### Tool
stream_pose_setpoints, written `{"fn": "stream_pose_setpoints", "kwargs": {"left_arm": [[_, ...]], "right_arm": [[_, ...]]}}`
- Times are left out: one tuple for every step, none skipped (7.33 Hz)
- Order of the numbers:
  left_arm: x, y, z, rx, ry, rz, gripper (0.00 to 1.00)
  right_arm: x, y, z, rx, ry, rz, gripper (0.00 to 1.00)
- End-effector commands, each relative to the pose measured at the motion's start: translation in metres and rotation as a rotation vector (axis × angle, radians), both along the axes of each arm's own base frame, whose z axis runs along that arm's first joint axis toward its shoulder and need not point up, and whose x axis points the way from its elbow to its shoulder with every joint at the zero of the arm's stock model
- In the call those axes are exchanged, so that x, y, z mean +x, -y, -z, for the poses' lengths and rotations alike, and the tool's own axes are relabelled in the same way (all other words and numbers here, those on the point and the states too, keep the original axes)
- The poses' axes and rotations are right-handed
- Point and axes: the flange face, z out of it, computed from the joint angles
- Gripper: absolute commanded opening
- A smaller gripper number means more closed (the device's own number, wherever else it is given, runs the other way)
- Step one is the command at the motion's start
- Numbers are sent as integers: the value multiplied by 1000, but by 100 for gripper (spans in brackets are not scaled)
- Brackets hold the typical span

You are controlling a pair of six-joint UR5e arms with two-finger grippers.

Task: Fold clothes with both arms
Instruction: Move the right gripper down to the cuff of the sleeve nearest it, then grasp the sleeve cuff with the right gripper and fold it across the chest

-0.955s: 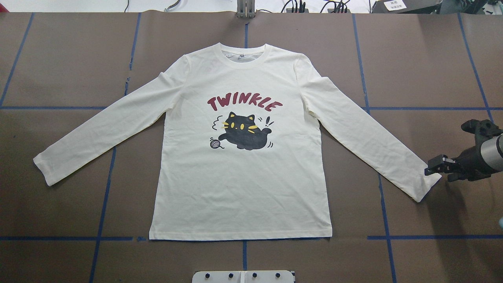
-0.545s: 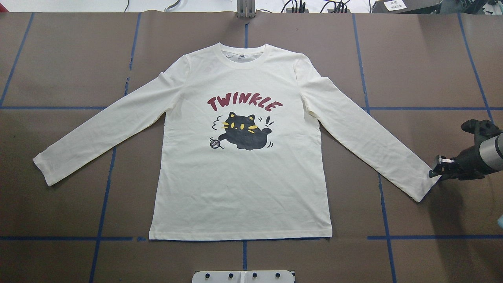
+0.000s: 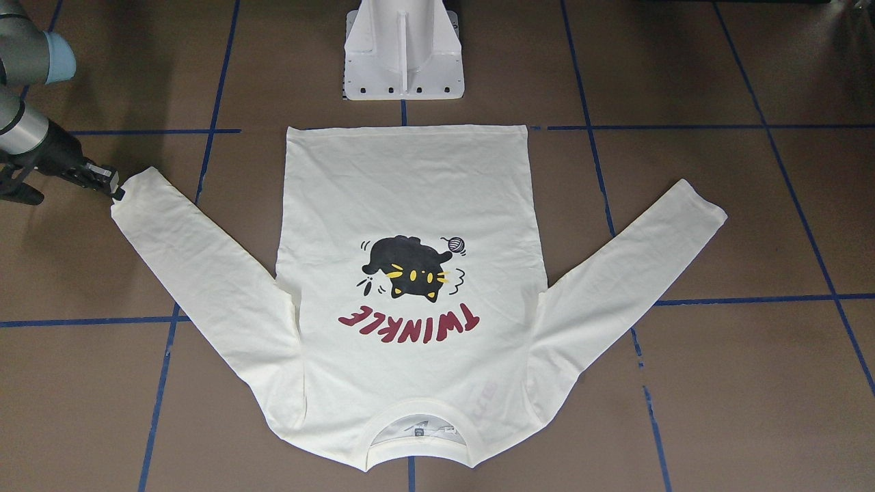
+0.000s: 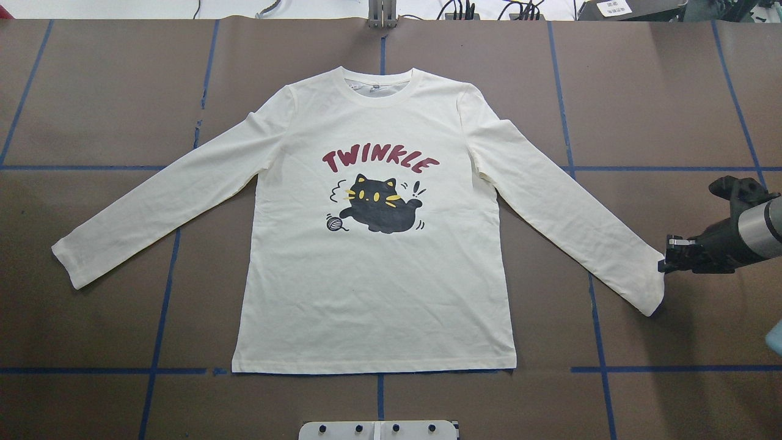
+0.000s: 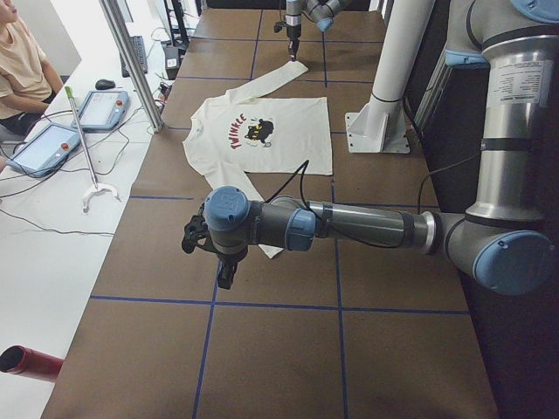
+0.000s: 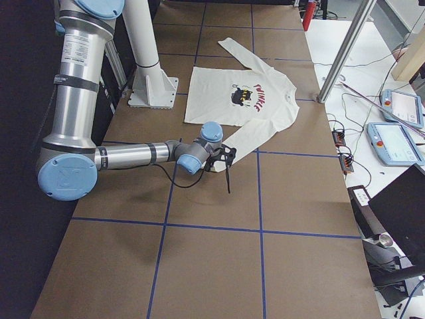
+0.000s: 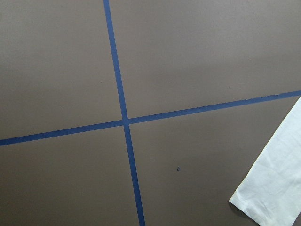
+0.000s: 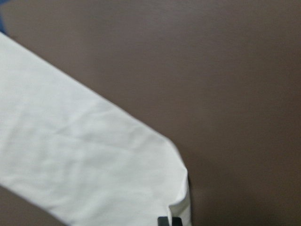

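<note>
Big brown table (image 4: 91, 91) taped off with blue lines (image 4: 160, 318), somebody sat at the side with tablets (image 5: 48, 148). Starting on the left, the left gripper (image 5: 224, 278) hangs over bare table just off the end of the left sleeve (image 4: 153, 208); its own camera only catches the cuff corner (image 7: 277, 188) at the edge of frame, and honestly I can't tell if its fingers are wide or pinched. In the middle, the cream T-shirt (image 4: 372, 293) lies flat, print up, neck away from the robot, hem near the white pedestal (image 3: 403, 55), both sleeves splayed out and down. On the right, the right gripper (image 4: 667, 263) sits low at the tip of the right sleeve (image 4: 568, 208); fingers look narrow and nipped onto the cuff corner, which curls up a bit beside them.

So progress-wise this is basically step one; nothing's folded, no crease anywhere. My guess is sleeves come in across the body first, then the body gets doubled; all of that's left.
</note>
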Motion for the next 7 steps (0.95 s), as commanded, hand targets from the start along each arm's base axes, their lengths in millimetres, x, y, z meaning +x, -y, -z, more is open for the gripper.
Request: {"fn": "stream_pose_setpoints", "kwargs": {"left_arm": [[0,1,2,16,1,1,100],[0,1,3,24,-1,1,100],[0,1,3,24,-2,1,100],[0,2,5,24,-5,5,100],[0,2,7,30,-6,4,100],[0,2,9,31,-6,5,100],[0,2,9,29,-6,6,100]], "right_arm": [[-60,66,175,-64,57,-66,0],[-110,90,276,-97,23,-55,0],[-155,105,363,-104,7,-97,0],[-212,116,426,-104,9,-146,0],[-301,120,486,-65,23,-189,0],[-385,113,520,-53,76,-265,0],[-442,97,525,27,131,-308,0]]}}
